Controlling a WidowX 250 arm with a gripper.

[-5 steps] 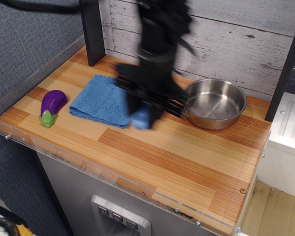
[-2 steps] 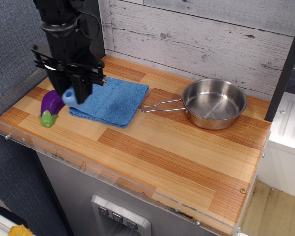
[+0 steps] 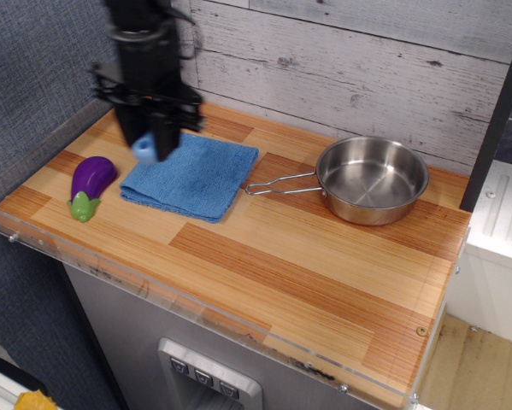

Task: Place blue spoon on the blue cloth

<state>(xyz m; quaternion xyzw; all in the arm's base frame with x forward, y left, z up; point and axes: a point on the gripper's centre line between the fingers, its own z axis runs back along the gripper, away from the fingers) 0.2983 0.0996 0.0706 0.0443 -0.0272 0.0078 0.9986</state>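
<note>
Since the frame a moment earlier, the arm has shifted right and toward the back wall, so the pincer point(image 3: 150, 137) now hangs over the back left corner of the blue cloth point(image 3: 194, 175) instead of over the eggplant toy point(image 3: 90, 184). Motion blur softens the arm, but the pincer looks clamped on the blue spoon point(image 3: 146, 150): only the light-blue handle end shows, sticking out below the dark fingers, and the bowl is hidden. Whether the spoon touches the cloth or hangs just above it cannot be told from this view.

Only one container stands on the table point(image 3: 324, 273): the steel pan point(image 3: 372, 178), well to the right near the back wall. Its bowl holds nothing but reflections, and its wire handle point(image 3: 281, 183) points left, ending just beside the right corner of the cloth.

The cloth lies flat and folded, set at a slant, with the eggplant toy close by its left edge but apart from it. A clear plastic rim point(image 3: 153, 286) runs along the front and right edges of the table, and a dark post point(image 3: 160, 60) stands at the back just behind the arm. The front half of the table is bare wood, wide open from the cloth to the right front corner.
</note>
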